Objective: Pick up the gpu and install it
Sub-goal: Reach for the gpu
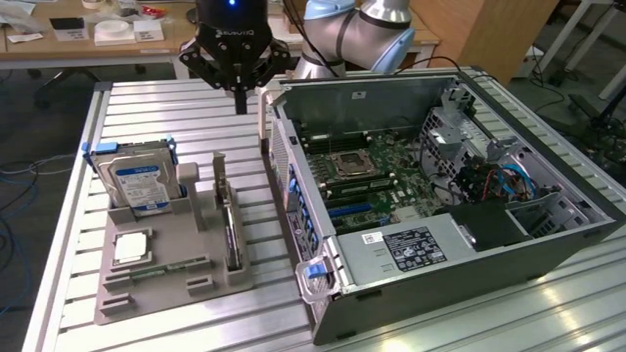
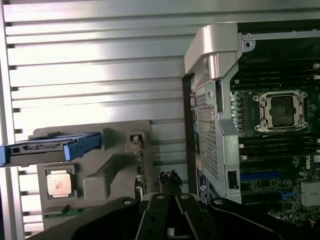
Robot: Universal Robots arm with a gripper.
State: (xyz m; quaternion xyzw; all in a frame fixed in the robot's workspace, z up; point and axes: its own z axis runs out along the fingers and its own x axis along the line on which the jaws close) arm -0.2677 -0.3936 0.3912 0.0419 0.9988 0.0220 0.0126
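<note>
Claw (image 1: 240,99), pinched together and empty, hangs beyond the tray (image 1: 146,297). A clean pick means squaring up over the thin top edge of the graphics card (image 1: 232,227) standing in that tray.

Count on the worktop (image 1: 176,117): 1 robot arm (image 1: 352,29) w/ 1 gripper (image 1: 240,101). 1 open PC case (image 1: 411,293); inside are 1 motherboard (image 1: 391,158) w/ 1 CPU socket (image 1: 352,165), and 1 power supply (image 1: 406,246). 1 clear latch (image 1: 315,277) w/ blue tab at the case corner. 1 grey tray (image 1: 171,297) w/ 4 parts, 1 pc of each kind: 1 hard drive (image 1: 137,185) in 1 blue caddy (image 2: 85,142), 1 gpu (image 1: 231,235), 1 CPU chip (image 1: 131,248), 1 memory stick (image 1: 157,272)
</note>
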